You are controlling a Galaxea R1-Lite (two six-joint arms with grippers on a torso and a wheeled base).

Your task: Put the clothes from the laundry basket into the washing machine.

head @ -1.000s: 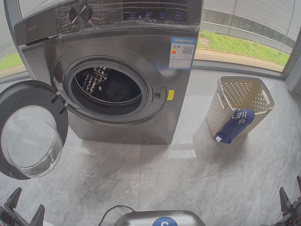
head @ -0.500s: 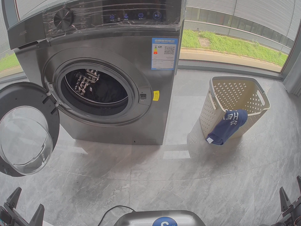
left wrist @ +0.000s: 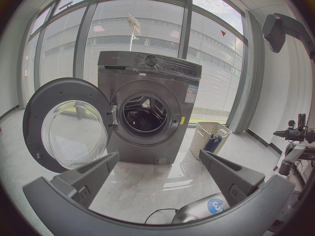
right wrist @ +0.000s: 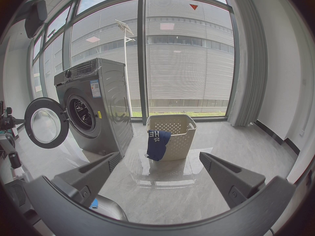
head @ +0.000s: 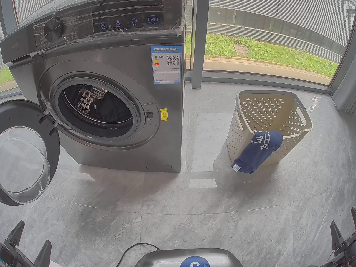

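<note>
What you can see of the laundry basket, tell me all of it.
The laundry basket is cream, plastic-looking, rectangular, with perforated walls and a handle slot on two opposite sides. It stands upright on the grey floor, apart from the washing machine. A blue garment hangs over its near rim, down the outside.

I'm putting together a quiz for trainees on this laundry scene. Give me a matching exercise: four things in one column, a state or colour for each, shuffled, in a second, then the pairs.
1. washing machine door
2. laundry basket
3. shirt
4. left gripper

A. dark blue, draped over a rim
B. swung wide open
C. fingers apart, holding nothing
D. beige, standing upright

Pairs: 1-B, 2-D, 3-A, 4-C
</note>
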